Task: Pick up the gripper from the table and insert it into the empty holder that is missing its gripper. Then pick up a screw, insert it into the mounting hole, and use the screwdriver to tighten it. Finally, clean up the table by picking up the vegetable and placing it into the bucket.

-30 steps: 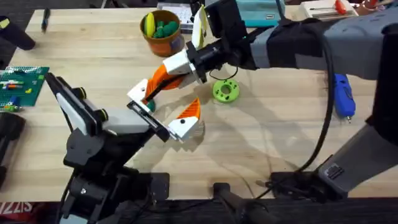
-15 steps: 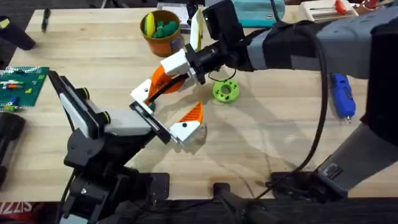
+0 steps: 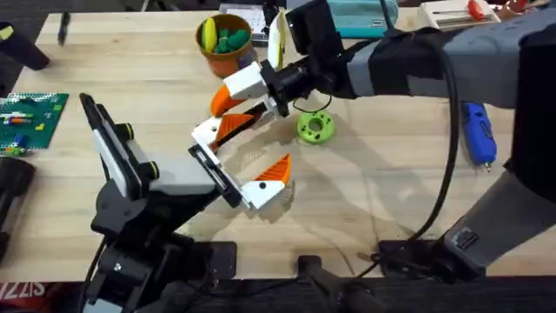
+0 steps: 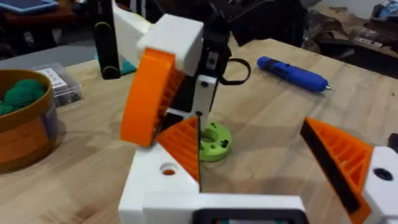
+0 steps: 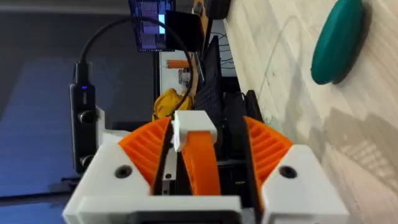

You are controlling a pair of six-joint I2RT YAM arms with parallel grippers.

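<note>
Your right claw (image 3: 233,109) is clamped narrow on the orange gripper finger (image 3: 208,132), holding it by the tapered end, so the white base juts out ahead of the claw with its mounting hole facing the left wrist camera. That base sits right at the free end of the black holder rail (image 3: 215,169). I can't tell whether it has caught the rail or is only resting against it. The left claw (image 4: 267,186) stands wide and holds nothing, with its one wedge finger (image 3: 271,178) mounted at the rail's far end. Here's the danger: you're gripping a taper, and any push along the finger could let it slide back between the orange pads (image 5: 144,149). It sits between them in the right wrist view (image 5: 200,165). The finger also looks tilted against the rail, so if you drive in like that, the base could jam or skid off the end onto the surface (image 3: 391,200). Press too hard and the left arm may give, spoiling the line-up. Just behind your claw lies the green ring (image 3: 314,127); a wide swing could knock it. The blue screwdriver (image 3: 478,135) waits well off, by the right arm.
</note>
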